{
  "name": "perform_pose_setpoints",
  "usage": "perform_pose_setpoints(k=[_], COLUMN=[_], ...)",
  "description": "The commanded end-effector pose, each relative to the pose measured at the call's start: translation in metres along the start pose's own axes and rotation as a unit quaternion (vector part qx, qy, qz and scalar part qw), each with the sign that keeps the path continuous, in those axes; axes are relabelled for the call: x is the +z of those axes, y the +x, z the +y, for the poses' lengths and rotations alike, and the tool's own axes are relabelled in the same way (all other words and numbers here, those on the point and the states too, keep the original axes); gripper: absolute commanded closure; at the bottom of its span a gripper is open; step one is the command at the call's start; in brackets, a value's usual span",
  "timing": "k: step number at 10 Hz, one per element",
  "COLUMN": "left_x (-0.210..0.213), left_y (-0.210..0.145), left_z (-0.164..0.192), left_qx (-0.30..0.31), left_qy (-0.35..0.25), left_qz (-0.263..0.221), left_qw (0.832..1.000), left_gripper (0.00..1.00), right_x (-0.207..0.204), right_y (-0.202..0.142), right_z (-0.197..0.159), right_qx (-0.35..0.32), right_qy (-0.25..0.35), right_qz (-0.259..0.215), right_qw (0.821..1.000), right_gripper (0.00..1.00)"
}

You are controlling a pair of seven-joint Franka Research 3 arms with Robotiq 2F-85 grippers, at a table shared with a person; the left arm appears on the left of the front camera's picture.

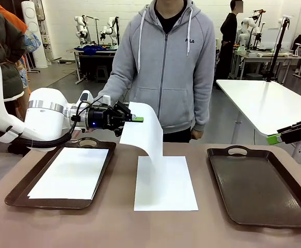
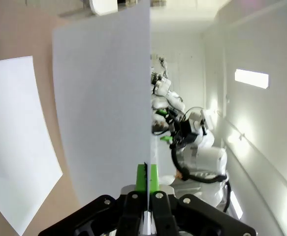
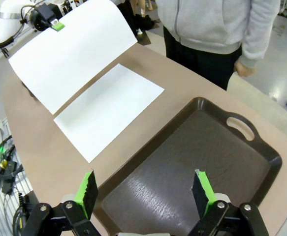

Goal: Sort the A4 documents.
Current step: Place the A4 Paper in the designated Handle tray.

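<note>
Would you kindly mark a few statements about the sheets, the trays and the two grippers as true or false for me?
1. The left gripper is shut on a lifted sheet. True.
2. The right tray holds paper. False: its bottom is bare.
3. A flat sheet lies on the table, in the middle. True.
4. The right gripper grips a sheet. False: it is open, holding nothing, above the right tray.
5. The left tray is bare. False: a white sheet lies in it.
</note>
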State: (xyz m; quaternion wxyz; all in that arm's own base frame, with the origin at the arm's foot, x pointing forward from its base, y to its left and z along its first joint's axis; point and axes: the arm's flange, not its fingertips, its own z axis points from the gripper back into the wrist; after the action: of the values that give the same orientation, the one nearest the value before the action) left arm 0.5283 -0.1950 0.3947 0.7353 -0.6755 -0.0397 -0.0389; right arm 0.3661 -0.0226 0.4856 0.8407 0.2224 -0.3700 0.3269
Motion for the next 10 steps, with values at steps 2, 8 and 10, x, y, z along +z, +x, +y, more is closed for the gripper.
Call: perform_pose_setpoints(k=[2,8,10], left_x=[0.01,0.12,0.157], left_y=[-0.005,-0.026,-0.033], left_z=[-0.025,0.006,0.022], left_qx=[-0.088,-0.026,-0.003], left_qy=[0.052,0.122,0.144], left_qz=[0.14,0.084,0.051], left_qw=[0.985,0.989,0.988], left_gripper=[0.99,0.99,0.99], right_x=[-0.004,-0.004,-0.004], right_y=[-0.001,-0.001,-0.001], right_z=[-0.003,-0.003,-0.003], right_qx=[0.003,0.003,0.003], right_qy=[0.01,0.01,0.01], right_qz=[-0.013,-0.013,-0.013], right_qw=[1.0,1.0,1.0], right_gripper=[0.0,0.0,0.0])
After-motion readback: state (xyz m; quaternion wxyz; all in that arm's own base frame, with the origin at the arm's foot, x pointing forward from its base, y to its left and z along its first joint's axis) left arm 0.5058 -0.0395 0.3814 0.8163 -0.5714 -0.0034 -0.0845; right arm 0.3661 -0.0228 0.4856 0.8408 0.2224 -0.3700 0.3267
